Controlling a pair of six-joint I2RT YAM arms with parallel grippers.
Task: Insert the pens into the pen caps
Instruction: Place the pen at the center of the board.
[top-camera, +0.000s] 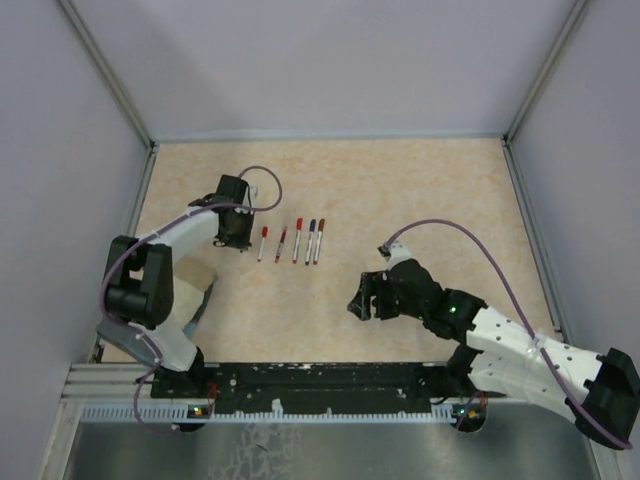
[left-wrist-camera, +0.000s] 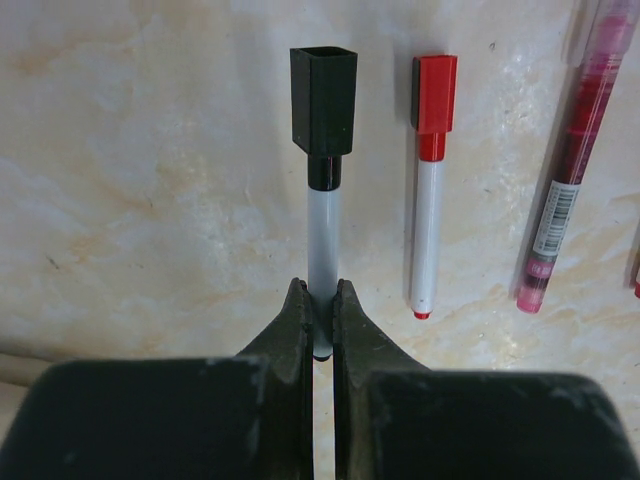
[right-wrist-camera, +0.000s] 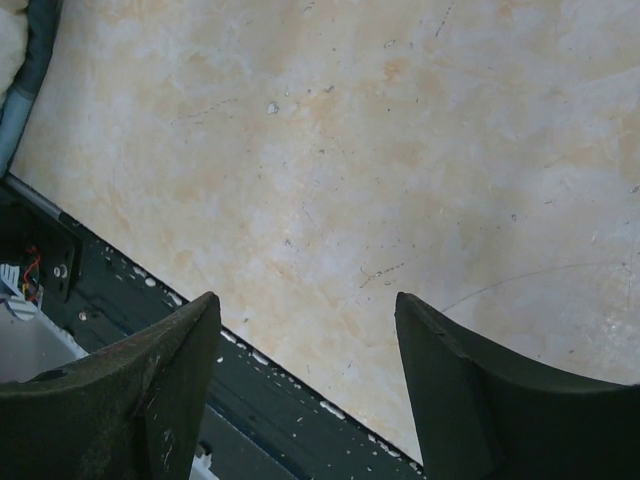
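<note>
Left pincer (left-wrist-camera: 320, 297) clamps black pen (left-wrist-camera: 323, 235) at its tail; barrel runs straight ahead, black cap (left-wrist-camera: 324, 98) at far end. Right pincer (right-wrist-camera: 305, 330) fully spread, empty.

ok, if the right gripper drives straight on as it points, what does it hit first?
Probably the table top: the right gripper is open, and its wrist view shows only bare surface ahead of it. How far is unclear.

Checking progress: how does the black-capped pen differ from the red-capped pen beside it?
The black-capped pen is clamped in the left gripper; the red-capped pen lies free on the table. One wears a black cap, the other a red cap. Both have white barrels and run parallel.
</note>
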